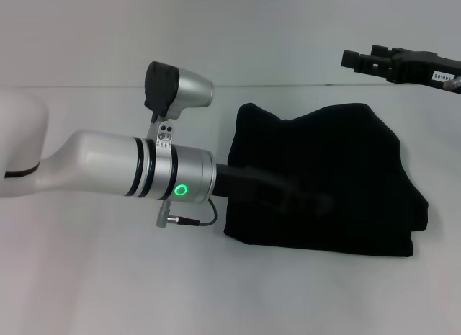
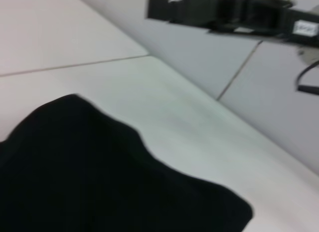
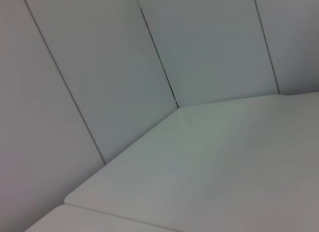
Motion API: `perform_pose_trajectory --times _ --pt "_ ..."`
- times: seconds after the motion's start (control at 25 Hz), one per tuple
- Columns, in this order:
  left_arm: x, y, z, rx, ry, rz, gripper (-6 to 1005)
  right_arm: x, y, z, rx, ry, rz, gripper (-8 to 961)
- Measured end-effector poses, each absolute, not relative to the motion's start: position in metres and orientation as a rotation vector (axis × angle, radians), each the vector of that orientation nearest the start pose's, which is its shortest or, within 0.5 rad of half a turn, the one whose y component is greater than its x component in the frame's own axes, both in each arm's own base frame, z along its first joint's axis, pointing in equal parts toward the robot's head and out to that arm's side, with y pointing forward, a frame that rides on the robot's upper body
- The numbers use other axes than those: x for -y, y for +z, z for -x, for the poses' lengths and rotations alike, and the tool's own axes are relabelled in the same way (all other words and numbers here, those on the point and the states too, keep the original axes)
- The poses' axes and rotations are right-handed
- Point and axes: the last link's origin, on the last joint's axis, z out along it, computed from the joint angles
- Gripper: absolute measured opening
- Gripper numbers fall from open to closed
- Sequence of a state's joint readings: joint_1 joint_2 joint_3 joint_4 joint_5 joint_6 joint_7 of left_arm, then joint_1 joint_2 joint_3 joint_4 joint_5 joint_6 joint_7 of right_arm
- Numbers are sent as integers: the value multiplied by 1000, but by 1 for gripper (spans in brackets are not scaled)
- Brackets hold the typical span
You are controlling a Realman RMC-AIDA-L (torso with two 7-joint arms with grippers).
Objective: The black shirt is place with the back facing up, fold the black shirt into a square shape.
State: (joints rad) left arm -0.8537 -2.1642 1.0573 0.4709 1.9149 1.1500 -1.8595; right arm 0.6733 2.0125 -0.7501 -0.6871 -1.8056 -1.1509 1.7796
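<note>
Here the black shirt lay on the white table, already gathered into a compact, roughly rectangular bundle with rounded, uneven upper corners and a thick folded edge along its near side. It sat right of centre in the head view, well short of a clean square.

The left gripper reached in from the left and moved low over the near-left part of the bundle. Black against black fabric, its claw could not be read as apart or together, and contact with the cloth could not be confirmed. This low movement over the layers was probably the gripper drawing back from the fold.

The right gripper hung raised beyond the far-right corner of the shirt, well apart from it, evidently parked so as to leave the fabric free. Its claw was open. In the left wrist view it appeared above the table's far edge.

The remaining work was judged to be squaring the outline.
</note>
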Motion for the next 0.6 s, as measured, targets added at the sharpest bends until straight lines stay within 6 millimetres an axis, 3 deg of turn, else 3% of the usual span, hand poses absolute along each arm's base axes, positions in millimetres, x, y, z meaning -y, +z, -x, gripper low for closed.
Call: perform_pose_trajectory --times 0.12,0.48,0.6 --pt "-384 -97 167 1103 -512 2754 875 -429 52 -227 -930 787 2279 882" --pt "-396 -38 213 1492 -583 2486 875 -429 53 -228 -932 787 2277 872" --pt "-394 -30 222 1553 -575 2448 875 -430 54 -228 -931 786 2276 868"
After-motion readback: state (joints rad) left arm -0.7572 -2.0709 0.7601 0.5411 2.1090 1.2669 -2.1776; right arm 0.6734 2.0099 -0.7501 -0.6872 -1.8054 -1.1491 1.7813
